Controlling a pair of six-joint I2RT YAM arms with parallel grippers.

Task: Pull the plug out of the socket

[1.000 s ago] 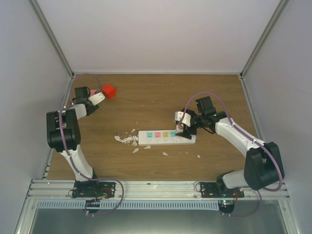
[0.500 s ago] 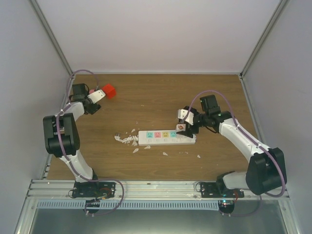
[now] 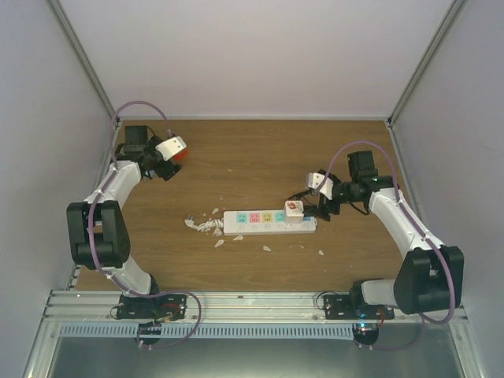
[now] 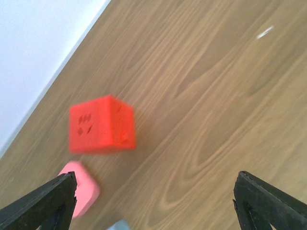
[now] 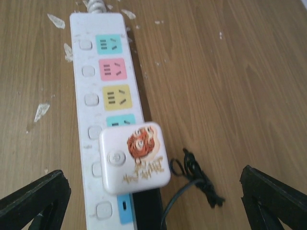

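The socket, a long white power strip [image 3: 256, 222] with pastel outlet faces, lies mid-table; it also shows in the right wrist view [image 5: 103, 96]. A white square plug [image 3: 294, 208] with an orange picture sits on the strip's right part, slightly askew, and shows in the right wrist view [image 5: 134, 157]. My right gripper [image 3: 313, 203] is open and empty just right of the plug, not touching it; in its wrist view [image 5: 153, 211] the jaws stand wide apart. My left gripper [image 3: 172, 161] is open and empty at the far left, as its wrist view [image 4: 153, 206] shows.
A red cube [image 4: 101, 124] and a pink block [image 4: 81, 189] lie ahead of the left gripper; the cube shows from above [image 3: 181, 155]. A thin black cord [image 5: 196, 177] curls right of the plug. White scraps [image 3: 203, 224] lie around the strip's left end. Walls enclose the table.
My right gripper has let go of the plug and drawn back to the right; the plug stays on the strip. My left arm has stretched toward the back, closer to the red cube.
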